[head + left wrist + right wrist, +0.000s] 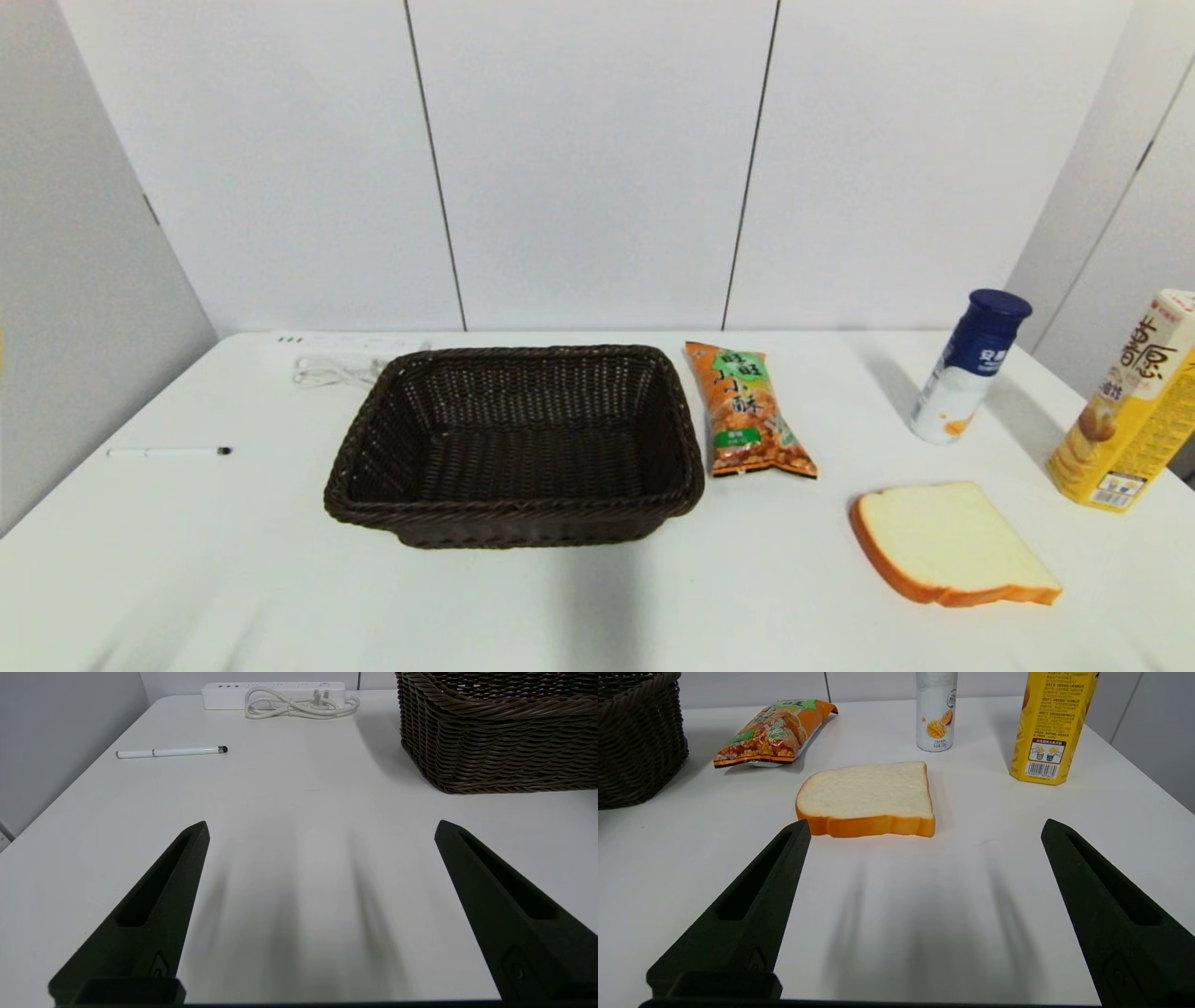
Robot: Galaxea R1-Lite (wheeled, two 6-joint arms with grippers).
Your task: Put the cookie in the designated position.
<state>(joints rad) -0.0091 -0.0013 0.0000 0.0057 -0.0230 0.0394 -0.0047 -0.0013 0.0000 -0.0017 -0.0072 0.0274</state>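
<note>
- Nearest: left tool (322, 828) and right tool (924, 828), both spread wide, empty, low over the counter (233, 579), outside the head view.
- Cookie (752, 409) untouched, lying flat just at 3 o'clock of the basket (515, 443).
- Nothing done; grasp and placing remain.

Cookie (752, 411) right of basket (515, 444), bread (950, 544) nearer.

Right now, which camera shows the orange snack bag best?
The head view: the cookie lies flat and whole beside the basket, label readable. The right wrist view shows it slanted and farther off; the left wrist view misses it.
</note>
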